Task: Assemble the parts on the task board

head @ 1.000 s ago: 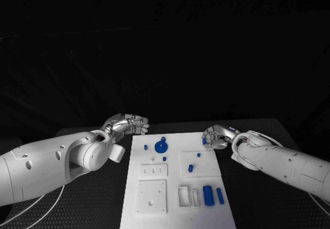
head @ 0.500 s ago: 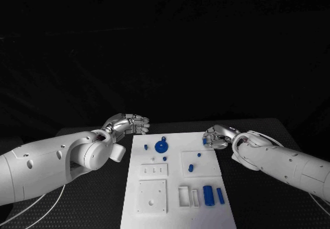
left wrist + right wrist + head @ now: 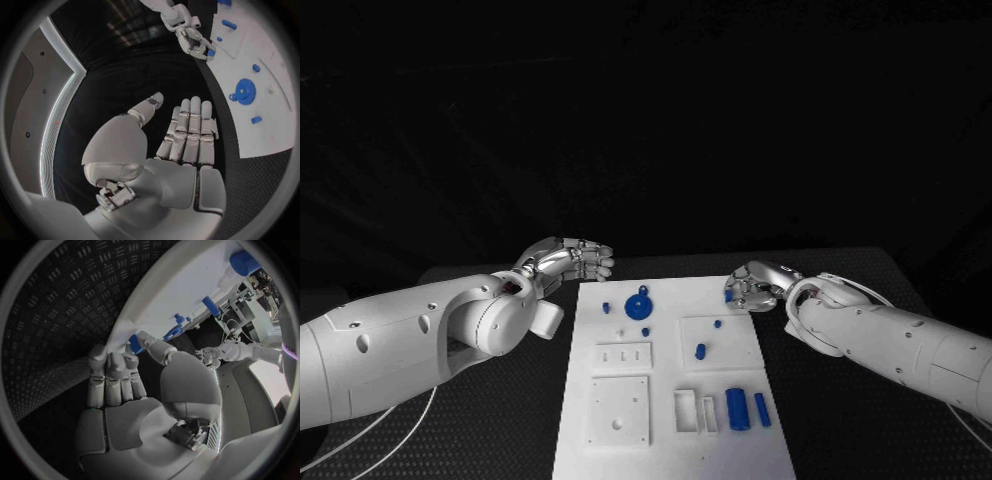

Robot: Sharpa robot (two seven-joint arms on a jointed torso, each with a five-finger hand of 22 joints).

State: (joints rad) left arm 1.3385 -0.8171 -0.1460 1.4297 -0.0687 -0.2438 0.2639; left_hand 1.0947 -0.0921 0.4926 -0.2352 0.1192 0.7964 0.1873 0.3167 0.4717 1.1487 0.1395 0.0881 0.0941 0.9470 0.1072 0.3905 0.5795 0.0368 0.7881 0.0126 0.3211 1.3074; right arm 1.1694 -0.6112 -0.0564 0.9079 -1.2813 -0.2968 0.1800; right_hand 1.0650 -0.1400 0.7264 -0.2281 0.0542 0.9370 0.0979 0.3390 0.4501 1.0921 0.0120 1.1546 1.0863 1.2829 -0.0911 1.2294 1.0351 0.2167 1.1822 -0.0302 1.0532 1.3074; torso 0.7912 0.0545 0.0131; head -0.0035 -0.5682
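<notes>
The dark, ribbed counter (image 3: 877, 420) is carrying the long white task board (image 3: 668, 420), a flat matte plate lying lengthwise between the two white arms, and almost nothing is shifting on it: compared with a second ago the arms and the board are sitting where they were, so to my eye the assembly is pausing or only creeping along at a grasp. The left robot hand (image 3: 571, 262) is hovering just off the board's far left corner, and in the left wrist view its silver fingers (image 3: 187, 135) are lying straight and side by side with the thumb apart, holding nothing. The right robot hand (image 3: 756, 286) is resting at the board's far right edge, and in the right wrist view its thumb and a finger are closing around a small blue part (image 3: 135, 344) at that edge; I am taking this as a pinch, though the contact is partly hidden. On the board the largest blue piece is a round disc part (image 3: 639, 305) with a raised hub, smooth like moulded plastic; nearer the robot two blue cylinders (image 3: 736, 410) are lying side by side beside a white rectangular frame (image 3: 687, 411), and a few small blue pegs (image 3: 700, 351) are standing in a raised square block.
</notes>
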